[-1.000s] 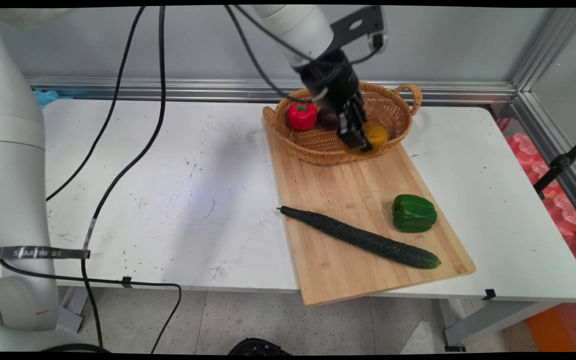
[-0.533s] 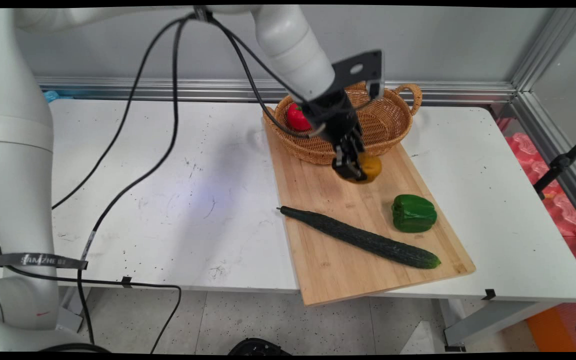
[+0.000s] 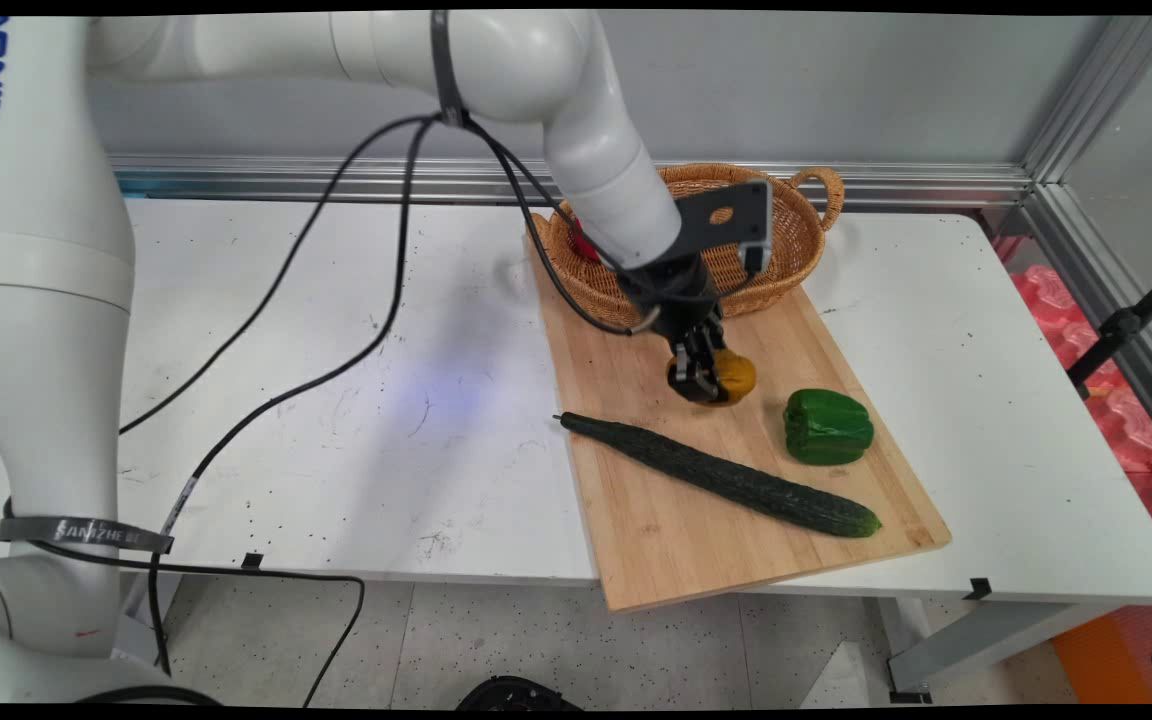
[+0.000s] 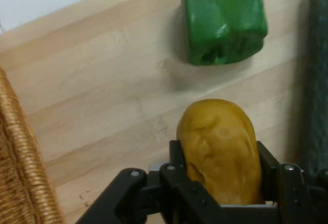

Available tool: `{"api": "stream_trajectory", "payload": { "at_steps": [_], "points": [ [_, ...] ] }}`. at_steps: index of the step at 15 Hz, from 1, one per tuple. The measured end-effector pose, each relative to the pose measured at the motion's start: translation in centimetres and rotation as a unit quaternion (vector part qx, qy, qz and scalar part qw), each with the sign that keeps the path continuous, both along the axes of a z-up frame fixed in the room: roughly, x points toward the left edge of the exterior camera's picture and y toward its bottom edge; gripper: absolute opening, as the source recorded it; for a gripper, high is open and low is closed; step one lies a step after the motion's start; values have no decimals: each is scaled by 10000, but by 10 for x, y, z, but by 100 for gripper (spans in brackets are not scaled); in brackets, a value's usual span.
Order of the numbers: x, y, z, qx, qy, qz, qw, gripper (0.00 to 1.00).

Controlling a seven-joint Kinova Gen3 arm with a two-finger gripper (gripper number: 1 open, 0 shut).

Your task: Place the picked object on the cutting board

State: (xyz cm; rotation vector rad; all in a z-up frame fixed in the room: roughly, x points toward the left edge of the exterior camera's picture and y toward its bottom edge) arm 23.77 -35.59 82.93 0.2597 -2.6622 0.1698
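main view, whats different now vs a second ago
The gripper, shut on the yellow potato throughout, carried it out of the wicker basket and down toward the near side, over the cutting board. The cucumber, green pepper and basket stayed put.

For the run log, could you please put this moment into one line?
gripper: shut on potato | over cutting board | nearby: green pepper, cucumber | behind: basket

Robot lab w/ aluminium-framed enclosure [image 3: 1066, 120], white table [image 3: 336, 400], cables [image 3: 266, 300], toy veg setup.
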Motion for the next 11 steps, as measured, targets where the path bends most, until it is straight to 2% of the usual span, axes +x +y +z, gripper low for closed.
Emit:
{"api": "stream_trajectory", "payload": {
  "at_steps": [3, 7, 8, 11],
  "points": [
    [-4, -2, -21, 34, -46, 109, 9999, 0],
    [-7, -3, -37, 61, -13, 240, 9997, 0],
    [-6, -2, -39, 67, 5, 261, 9996, 100],
    [-3, 1, -38, 72, 67, 299, 9995, 100]
  ]
}}
